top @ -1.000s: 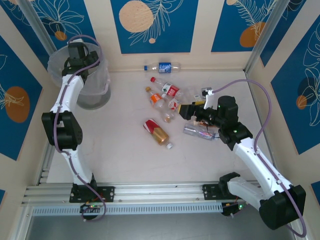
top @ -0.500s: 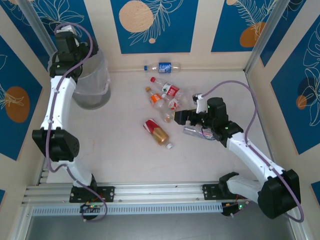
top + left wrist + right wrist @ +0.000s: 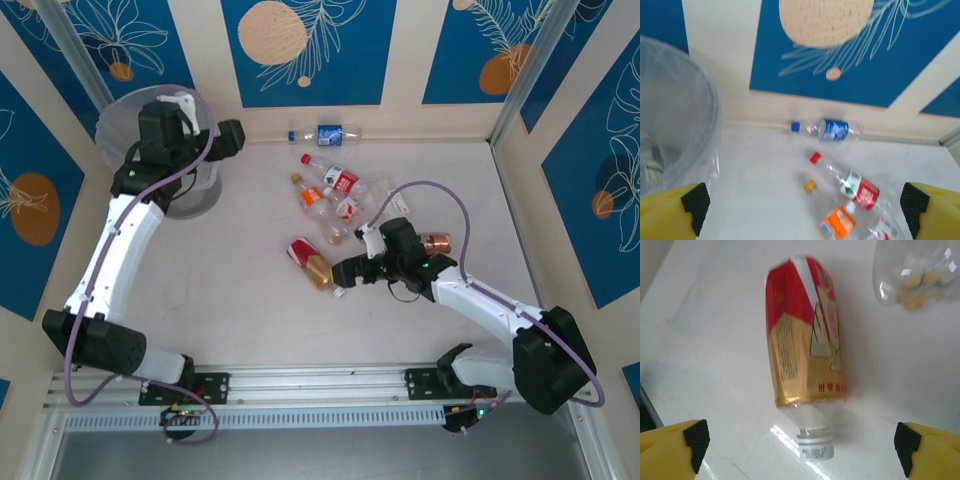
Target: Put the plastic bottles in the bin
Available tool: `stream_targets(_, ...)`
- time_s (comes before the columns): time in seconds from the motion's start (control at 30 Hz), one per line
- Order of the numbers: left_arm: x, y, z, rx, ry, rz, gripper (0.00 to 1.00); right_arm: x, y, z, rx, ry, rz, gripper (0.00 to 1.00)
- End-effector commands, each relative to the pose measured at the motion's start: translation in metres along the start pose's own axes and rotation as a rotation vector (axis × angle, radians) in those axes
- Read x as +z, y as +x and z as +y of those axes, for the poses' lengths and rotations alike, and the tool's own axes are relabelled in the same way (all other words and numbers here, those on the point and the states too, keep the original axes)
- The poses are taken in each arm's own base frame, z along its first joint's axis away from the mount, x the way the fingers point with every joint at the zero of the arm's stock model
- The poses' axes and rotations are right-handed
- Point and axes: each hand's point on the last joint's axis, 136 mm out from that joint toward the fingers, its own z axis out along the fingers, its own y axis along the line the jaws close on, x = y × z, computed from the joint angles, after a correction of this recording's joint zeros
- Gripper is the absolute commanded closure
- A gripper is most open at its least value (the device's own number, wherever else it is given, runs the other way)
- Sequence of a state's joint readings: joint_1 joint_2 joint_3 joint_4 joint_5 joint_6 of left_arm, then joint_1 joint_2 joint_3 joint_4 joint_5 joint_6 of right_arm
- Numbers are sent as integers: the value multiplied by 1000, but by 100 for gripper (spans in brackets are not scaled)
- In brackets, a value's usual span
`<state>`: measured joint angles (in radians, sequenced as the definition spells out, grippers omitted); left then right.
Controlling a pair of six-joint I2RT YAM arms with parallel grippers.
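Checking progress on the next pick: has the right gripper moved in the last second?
Yes. The right gripper has come down-left in the top view, to the cap end of the unmoved red-and-gold bottle.

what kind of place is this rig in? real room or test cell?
Likely a staged robot test cell, not a real room: a tabletop boxed in by printed blue panels, arms bolted to an aluminium rail, and plastic bottles scattered near a lined bin.
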<state>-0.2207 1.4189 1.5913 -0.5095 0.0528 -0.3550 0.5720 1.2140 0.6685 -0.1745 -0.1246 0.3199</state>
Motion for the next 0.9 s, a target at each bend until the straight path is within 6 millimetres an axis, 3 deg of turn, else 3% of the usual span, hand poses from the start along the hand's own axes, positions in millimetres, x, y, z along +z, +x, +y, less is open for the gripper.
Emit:
stream_targets(0.0,-16,33,-17,-10,87,91,1,14,27,-4,-7,32,87,3)
stream_targets(0.23,-25,99,-8,-52,77,271,1,35,52,-16,-47,134,146,12)
stream_targets(0.4,-26,132,3,-86,53,348,1,47,62,-10,-115,100,164,15)
stream_targets(0.5,-26,137,14,-106,-4,345,1,55,68,-5,-171,79,175,17)
stream_targets(0.87,-26,142,14,-98,18,327,1,70,71,-16,-238,144,184,27)
